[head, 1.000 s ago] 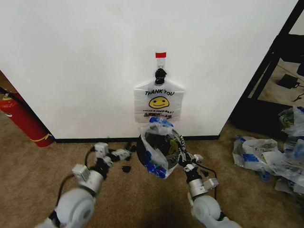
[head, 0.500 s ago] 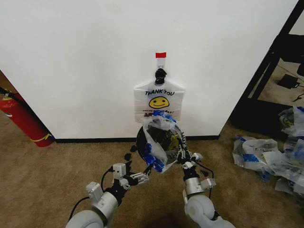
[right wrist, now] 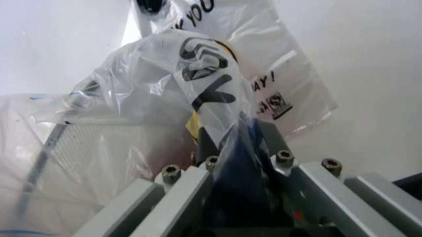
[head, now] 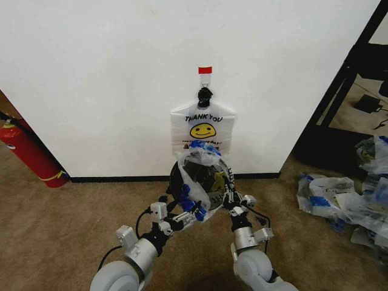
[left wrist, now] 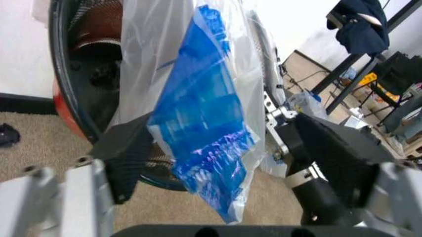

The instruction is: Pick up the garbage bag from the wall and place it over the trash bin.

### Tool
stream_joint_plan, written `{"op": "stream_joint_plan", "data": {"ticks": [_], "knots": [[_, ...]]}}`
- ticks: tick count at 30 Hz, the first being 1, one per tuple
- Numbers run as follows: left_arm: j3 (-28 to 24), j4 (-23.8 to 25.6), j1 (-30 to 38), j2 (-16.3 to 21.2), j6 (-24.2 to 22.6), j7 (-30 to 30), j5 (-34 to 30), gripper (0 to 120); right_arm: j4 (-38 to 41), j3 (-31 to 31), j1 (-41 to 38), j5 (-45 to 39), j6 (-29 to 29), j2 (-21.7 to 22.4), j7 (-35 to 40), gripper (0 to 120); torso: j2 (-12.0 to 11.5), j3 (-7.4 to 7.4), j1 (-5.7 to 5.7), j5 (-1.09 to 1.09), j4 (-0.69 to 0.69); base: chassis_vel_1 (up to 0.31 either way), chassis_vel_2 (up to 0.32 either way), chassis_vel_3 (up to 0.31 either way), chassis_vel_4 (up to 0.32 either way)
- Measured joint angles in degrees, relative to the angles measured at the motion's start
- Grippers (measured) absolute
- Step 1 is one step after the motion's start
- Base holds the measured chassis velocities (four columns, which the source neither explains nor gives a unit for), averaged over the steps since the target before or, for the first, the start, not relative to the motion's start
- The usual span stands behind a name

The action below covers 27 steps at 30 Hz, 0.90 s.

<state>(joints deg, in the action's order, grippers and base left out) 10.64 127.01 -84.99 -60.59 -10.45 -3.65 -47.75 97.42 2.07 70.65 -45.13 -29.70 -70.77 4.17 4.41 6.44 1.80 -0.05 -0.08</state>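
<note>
A translucent white garbage bag (head: 203, 176) with blue tape patches lies crumpled over the mouth of the dark round trash bin (head: 174, 182), which stands against the wall (head: 91, 91). My right gripper (head: 229, 197) is shut on the bag's right side; in the right wrist view the plastic (right wrist: 197, 94) runs into the closed fingers. My left gripper (head: 187, 213) is open at the bin's front left, and its fingers (left wrist: 125, 158) straddle a hanging blue patch (left wrist: 204, 123). A second bag (head: 202, 130) with "THANK YOU" print and a yellow smiley hangs from the black hook (head: 205, 94) under red tape (head: 205, 70).
A red fire extinguisher (head: 27, 151) leans at the wall on the far left. A heap of similar bags (head: 345, 200) lies on the brown carpet at the right, beside a black rack (head: 354, 79). The bin's red base (left wrist: 66, 116) sits on the carpet.
My left arm has swung in from the left toward the bin, and its open gripper now sits around the bag's blue patch. The right gripper has stayed on the bag.
</note>
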Motion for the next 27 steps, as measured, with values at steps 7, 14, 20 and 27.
{"op": "stream_joint_plan", "data": {"ticks": [7,14,20,27], "knots": [[0.00,0.02,0.36,0.35,0.09,0.20,-0.20,55,0.08,-0.05,-0.12,0.18,0.14,-0.27,0.28,1,0.00,0.00,0.00,0.00,0.00,0.000,0.000,0.000,0.000],[-0.25,-0.12,0.82,0.82,0.73,0.61,-0.27,26,-0.15,0.14,-0.47,0.27,0.22,-0.55,0.59,1,0.00,0.00,0.00,0.00,0.00,0.000,0.000,0.000,0.000],[-0.25,-0.66,1.20,1.24,0.76,1.06,-0.41,6,-0.28,-0.02,-0.77,0.26,0.48,-0.37,1.02,1,0.00,0.00,0.00,0.00,0.00,0.000,0.000,0.000,0.000],[-0.25,-0.86,0.96,1.67,0.81,1.61,-0.63,0,-0.10,-0.15,-1.07,-0.52,0.98,-0.50,1.70,1,0.00,0.00,0.00,0.00,-0.01,0.000,0.000,0.000,0.000]]}}
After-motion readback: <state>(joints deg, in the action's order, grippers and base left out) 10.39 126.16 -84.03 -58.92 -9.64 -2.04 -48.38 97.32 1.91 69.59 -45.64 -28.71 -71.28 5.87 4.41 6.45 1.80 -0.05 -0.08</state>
